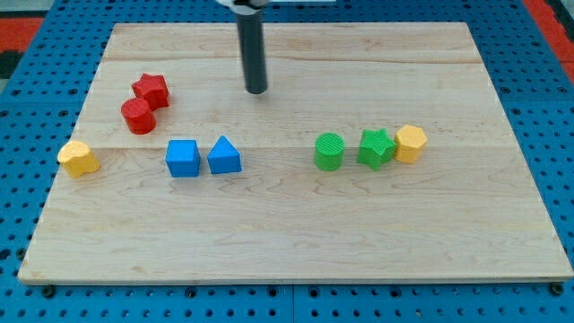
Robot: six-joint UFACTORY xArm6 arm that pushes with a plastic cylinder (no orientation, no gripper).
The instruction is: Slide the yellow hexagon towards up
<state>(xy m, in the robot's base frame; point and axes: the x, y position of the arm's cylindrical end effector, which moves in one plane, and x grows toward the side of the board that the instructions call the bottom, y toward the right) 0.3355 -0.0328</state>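
Observation:
The yellow hexagon (410, 143) sits at the view's right, touching a green star (377, 148) on its left. A green cylinder (329, 152) stands just left of the star. My tip (256, 90) is on the board near the view's top centre, well up and left of the hexagon, touching no block. A second yellow block (78, 158), rounded in shape, lies at the view's far left.
A red star (152, 90) and a red cylinder (138, 116) sit together at the upper left. A blue cube (183, 158) and a blue triangle (223, 156) stand side by side left of centre. The wooden board (296, 242) lies on a blue perforated table.

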